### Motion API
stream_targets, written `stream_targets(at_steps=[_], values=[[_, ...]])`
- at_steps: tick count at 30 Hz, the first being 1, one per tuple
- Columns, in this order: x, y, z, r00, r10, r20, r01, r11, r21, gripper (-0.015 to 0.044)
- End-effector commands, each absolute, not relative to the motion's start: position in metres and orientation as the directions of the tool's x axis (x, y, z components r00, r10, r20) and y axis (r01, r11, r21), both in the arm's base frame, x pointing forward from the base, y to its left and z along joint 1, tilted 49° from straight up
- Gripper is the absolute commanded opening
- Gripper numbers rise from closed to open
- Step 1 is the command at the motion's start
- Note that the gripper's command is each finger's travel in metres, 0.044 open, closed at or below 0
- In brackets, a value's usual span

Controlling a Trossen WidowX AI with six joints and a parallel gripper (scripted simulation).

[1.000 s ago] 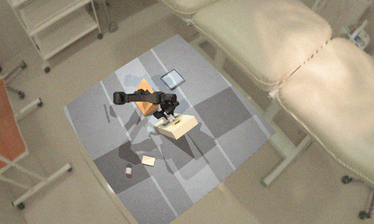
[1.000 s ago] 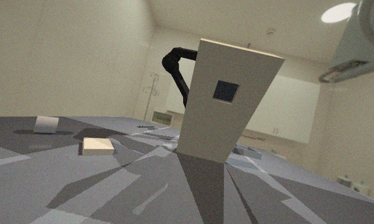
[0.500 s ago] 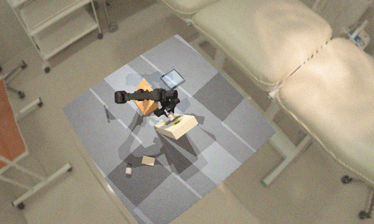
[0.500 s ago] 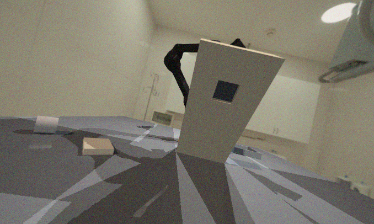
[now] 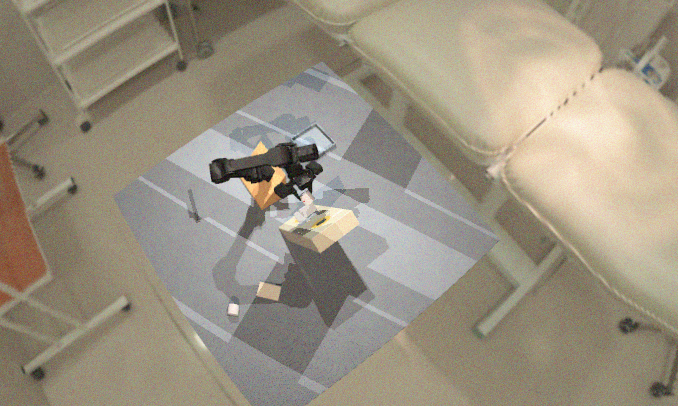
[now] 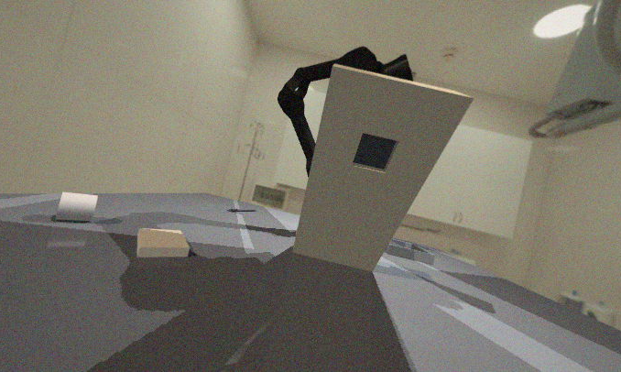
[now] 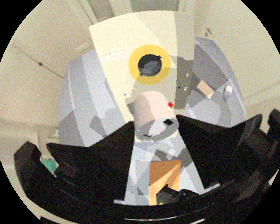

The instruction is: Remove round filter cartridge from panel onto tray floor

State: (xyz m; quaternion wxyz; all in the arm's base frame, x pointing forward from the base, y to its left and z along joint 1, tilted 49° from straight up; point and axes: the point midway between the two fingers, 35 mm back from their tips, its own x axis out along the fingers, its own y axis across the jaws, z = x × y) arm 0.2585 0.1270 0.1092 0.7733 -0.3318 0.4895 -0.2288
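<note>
Jaws clamped on filter cartridge (image 7: pixel 155 117), clear of service panel (image 7: pixel 118 56)
</note>
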Motion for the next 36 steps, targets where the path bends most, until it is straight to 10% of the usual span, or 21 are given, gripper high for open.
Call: stream_targets(at_steps=[1, 17, 36], values=[[0.26, 0.139, 0.098, 0.414, -0.679, -0.607, 0.03, 0.677, -0.736, 0.0], [0.26, 0.17, 0.047, 0.406, -0.675, -0.616, -0.002, 0.673, -0.739, 0.0], [0.163, 0.26, -0.051, 0.208, -0.407, -0.89, -0.762, 0.503, -0.408, 0.0]])
